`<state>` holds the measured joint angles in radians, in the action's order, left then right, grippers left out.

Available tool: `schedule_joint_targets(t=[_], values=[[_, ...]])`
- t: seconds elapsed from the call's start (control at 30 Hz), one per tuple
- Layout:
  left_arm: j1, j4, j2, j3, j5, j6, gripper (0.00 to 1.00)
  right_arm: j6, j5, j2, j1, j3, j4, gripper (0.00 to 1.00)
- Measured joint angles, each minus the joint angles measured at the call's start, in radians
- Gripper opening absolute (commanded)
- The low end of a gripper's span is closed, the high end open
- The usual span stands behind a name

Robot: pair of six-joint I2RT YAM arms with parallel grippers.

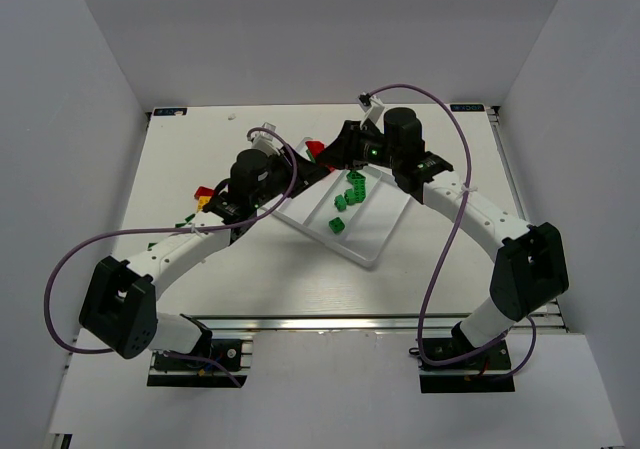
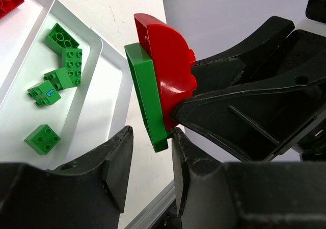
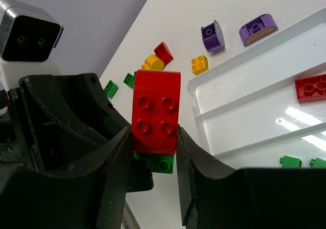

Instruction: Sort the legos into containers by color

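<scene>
Clamping the red brick (image 3: 154, 111) in the right claw (image 3: 152, 137), held it aloft beside the tray's (image 3: 193, 94) far-left corner, with a green brick (image 2: 145, 96) stuck on. Straddled the green edge with the left claw (image 2: 150, 142), grip unclear. Judged light, rigid, slick; best pinched on flat side walls.

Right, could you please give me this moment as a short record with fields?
right pincer: shut on red brick
green brick: stuck to the red brick's underside
left pincer: open around the green brick's edge, one finger touching it
tray: green bricks in one compartment, a red one in another
table: loose bricks in purple, yellow, red and green
</scene>
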<state>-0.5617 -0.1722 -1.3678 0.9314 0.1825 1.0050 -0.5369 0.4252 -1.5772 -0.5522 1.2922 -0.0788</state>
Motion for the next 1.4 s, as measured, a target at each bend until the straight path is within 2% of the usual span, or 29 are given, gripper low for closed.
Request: schedule_joint_targets(t=[0.23, 0.47, 0.7, 0.83, 1.1, 1.4], values=[[-0.010, -0.005, 0.000, 0.000, -0.033, -0.010, 0.45, -0.015, 0.000, 0.009, -0.001, -0.020, 0.000, 0.00], [-0.026, -0.033, 0.000, -0.007, -0.066, -0.019, 0.39, -0.075, -0.014, 0.013, -0.001, -0.027, 0.002, 0.00], [-0.038, -0.039, 0.000, -0.007, -0.093, -0.032, 0.20, -0.111, -0.036, 0.013, -0.001, -0.027, 0.005, 0.00], [-0.040, -0.037, 0.000, -0.007, -0.097, -0.040, 0.14, -0.118, -0.045, 0.013, -0.003, -0.027, 0.009, 0.00], [-0.043, -0.030, 0.001, -0.012, -0.109, -0.057, 0.11, -0.117, -0.058, 0.013, -0.005, -0.027, 0.021, 0.00], [-0.045, -0.030, 0.035, -0.120, -0.140, -0.060, 0.09, -0.117, -0.056, 0.015, -0.005, -0.031, 0.047, 0.00]])
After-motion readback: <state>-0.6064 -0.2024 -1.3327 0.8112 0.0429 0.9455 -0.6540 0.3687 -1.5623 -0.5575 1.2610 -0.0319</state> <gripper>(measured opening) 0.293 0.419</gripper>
